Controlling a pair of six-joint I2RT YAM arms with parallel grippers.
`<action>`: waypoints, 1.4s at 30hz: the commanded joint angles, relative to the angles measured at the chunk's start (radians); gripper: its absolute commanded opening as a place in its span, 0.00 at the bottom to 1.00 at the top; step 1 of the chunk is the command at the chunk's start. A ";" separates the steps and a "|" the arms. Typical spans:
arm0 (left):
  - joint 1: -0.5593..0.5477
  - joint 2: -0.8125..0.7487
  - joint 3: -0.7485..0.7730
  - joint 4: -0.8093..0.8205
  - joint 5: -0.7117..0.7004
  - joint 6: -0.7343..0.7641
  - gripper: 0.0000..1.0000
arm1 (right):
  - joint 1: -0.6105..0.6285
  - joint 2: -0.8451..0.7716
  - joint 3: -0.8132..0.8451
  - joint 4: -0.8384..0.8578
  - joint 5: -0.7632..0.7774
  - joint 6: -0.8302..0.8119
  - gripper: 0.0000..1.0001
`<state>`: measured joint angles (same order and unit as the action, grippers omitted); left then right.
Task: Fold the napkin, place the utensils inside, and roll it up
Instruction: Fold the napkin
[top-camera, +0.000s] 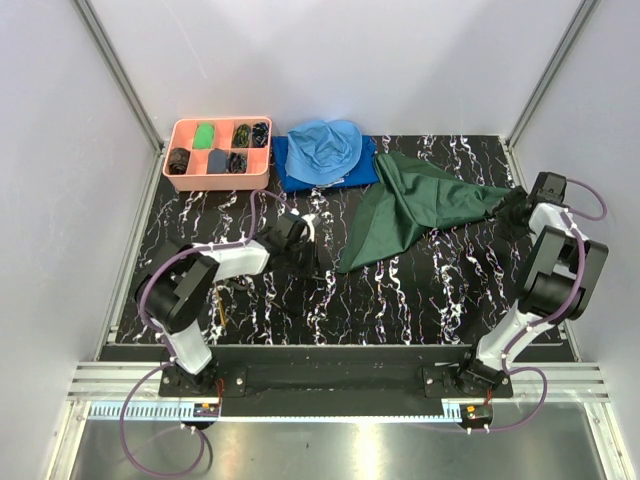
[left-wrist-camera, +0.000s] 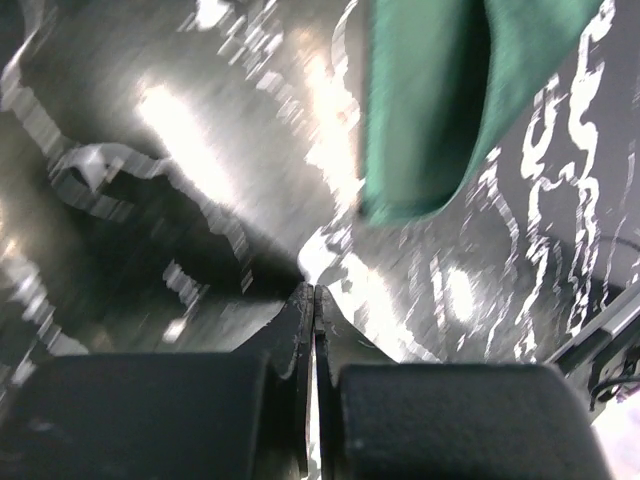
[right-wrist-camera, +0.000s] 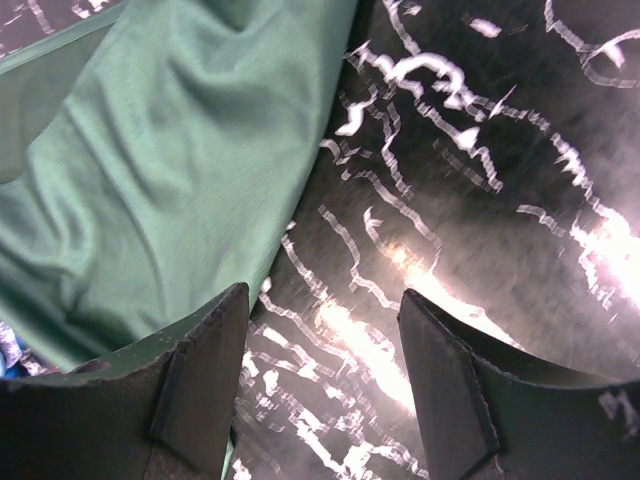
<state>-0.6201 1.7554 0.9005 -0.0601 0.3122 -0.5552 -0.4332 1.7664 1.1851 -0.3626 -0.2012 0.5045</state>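
Right now my left tool (left-wrist-camera: 313, 290) is closed tight, fingers pressed flat together with nothing between them. It hangs low over bare desk (top-camera: 400, 300). Just ahead of it, apart from the tips, is the nearest rounded corner of the napkin (top-camera: 420, 205). That wrist view is blurred, so I cannot read the cloth's hem there.

My right tool (right-wrist-camera: 322, 300) stands wide open and holds nothing; only veined desk shows between the jaws. The napkin's edge runs down diagonally to the left-hand finger (right-wrist-camera: 200, 390) in that view and passes beside or beneath it. I cannot tell whether they touch.

From above, the napkin lies rumpled across the middle and right of the desk. One long point reaches to my right tool, and a lower corner points toward my left tool. Its far edge comes close to the light blue cloth (top-camera: 325, 148), which sits on the darker blue cloth (top-camera: 290, 175) at the back. The pink tray (top-camera: 215, 122) is in the back left corner, well apart from the napkin.

Open room lies in the near half of the desk, between the napkin's lower edge and the front rim, and between my two arms. A slim gold streak of the utensils (top-camera: 221, 315) shows by my left arm, too small to tell more.
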 joint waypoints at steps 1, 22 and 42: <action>0.022 -0.085 -0.048 -0.012 -0.021 0.020 0.00 | -0.022 0.060 0.024 0.070 0.028 -0.055 0.69; -0.044 0.053 0.090 0.086 0.140 -0.020 0.81 | -0.068 0.337 0.251 0.140 0.025 0.020 0.64; -0.122 0.237 0.218 -0.078 -0.071 -0.028 0.47 | -0.068 0.438 0.327 0.159 -0.027 0.049 0.45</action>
<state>-0.7208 1.9251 1.1072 -0.0299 0.3641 -0.6140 -0.4934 2.1635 1.5021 -0.1875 -0.2276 0.5468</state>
